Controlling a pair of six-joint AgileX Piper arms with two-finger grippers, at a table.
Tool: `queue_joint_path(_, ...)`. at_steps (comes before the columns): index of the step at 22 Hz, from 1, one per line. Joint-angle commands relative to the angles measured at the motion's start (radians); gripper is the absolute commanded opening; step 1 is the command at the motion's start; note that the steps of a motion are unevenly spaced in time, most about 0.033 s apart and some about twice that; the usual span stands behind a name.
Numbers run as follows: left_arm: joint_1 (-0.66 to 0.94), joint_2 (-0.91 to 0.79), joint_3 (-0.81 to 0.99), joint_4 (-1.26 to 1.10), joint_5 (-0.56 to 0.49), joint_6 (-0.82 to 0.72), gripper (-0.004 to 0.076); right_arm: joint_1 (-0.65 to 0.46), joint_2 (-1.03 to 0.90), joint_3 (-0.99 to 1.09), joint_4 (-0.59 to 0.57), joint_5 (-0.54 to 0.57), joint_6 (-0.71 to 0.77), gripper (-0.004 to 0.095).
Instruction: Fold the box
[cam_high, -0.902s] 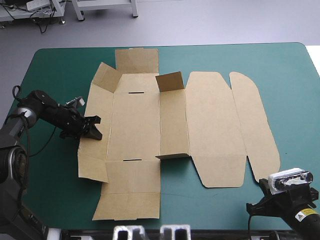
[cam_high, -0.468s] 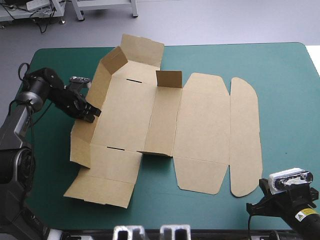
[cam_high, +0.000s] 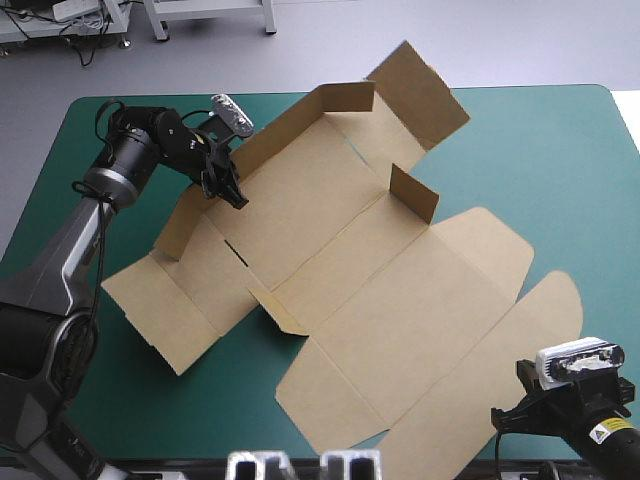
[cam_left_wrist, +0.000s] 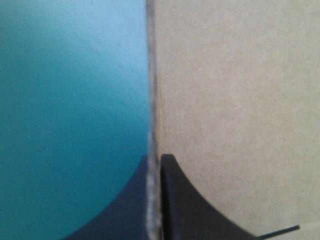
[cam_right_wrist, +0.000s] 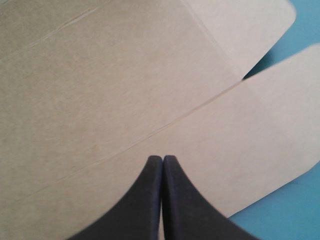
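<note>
Box (cam_high: 400, 300) edge sits pinched between left fingers (cam_left_wrist: 195, 210); right fingers (cam_right_wrist: 140, 205) press together above its board.

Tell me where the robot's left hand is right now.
High view: the black-fingered left hand sits toward the teal-green table's far-left corner, shut on a raised wall of the brown board box.

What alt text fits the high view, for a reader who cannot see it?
A brown box, cut and mostly unfolded, lies diagonally across a teal-green table. The left gripper pinches a raised wall at its far left side; the right arm is at the near right corner.
</note>
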Motion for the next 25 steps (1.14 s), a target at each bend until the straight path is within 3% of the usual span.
queue_joint_path(1, -0.055, -0.056, -0.037, -0.005, -0.141, 0.134, -0.0009, -0.002, 0.017, -0.023, 0.026, -0.045, 0.002, -0.0017)
queue_joint_path(6, -0.156, -0.058, -0.037, 0.054, -0.229, 0.246, -0.0009, -0.002, 0.017, -0.023, 0.026, -0.045, 0.002, -0.0017)
queue_joint_path(10, -0.313, -0.078, -0.037, 0.331, -0.284, 0.255, -0.0009, -0.002, 0.017, -0.023, 0.026, -0.047, 0.005, -0.0017)
queue_joint_path(19, -0.487, -0.175, -0.020, 0.364, -0.325, 0.211, -0.0009, -0.002, 0.017, -0.050, 0.077, -0.064, 0.014, -0.0017)
queue_joint_path(25, -0.518, -0.304, 0.285, 0.539, -0.564, 0.009, -0.0009, -0.002, 0.078, -0.246, 0.000, -0.064, 0.107, -0.0016)
